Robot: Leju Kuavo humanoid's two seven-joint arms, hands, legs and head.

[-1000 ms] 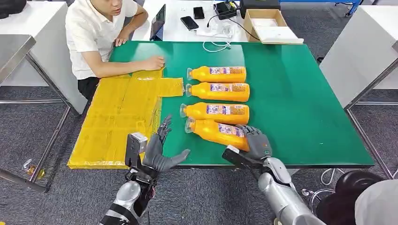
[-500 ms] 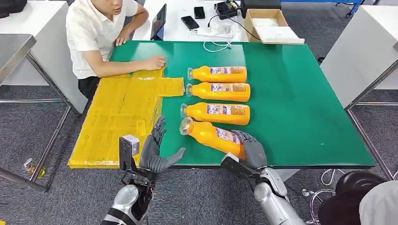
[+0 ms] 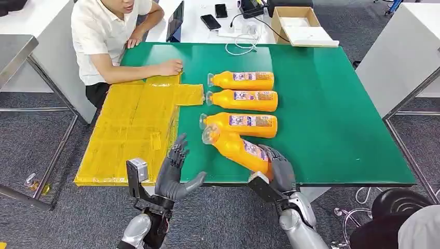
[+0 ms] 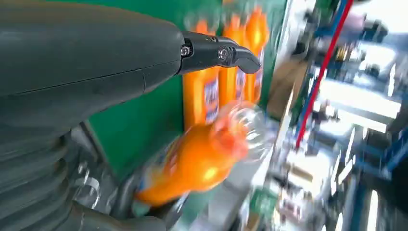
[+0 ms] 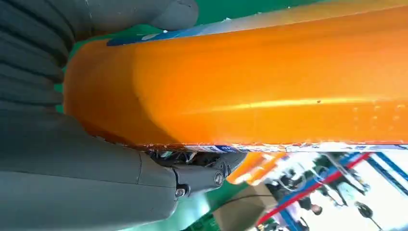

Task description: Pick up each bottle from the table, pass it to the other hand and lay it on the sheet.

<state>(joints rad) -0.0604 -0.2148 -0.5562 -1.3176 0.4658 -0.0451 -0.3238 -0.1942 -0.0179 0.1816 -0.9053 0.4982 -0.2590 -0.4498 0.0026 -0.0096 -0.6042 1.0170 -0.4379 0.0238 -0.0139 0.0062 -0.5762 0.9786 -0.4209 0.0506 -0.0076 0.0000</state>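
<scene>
Orange bottle [image 3: 237, 147] tilted, base gripped in right robot hand [image 3: 279, 168].

The bottles [image 3: 244, 100] carry blue-and-white labels, the nearest in the right hand [image 3: 280, 167]; no print is legible.

Silver arms, dark grey robot hand [image 3: 175, 171], ribbed wrist cover
</scene>
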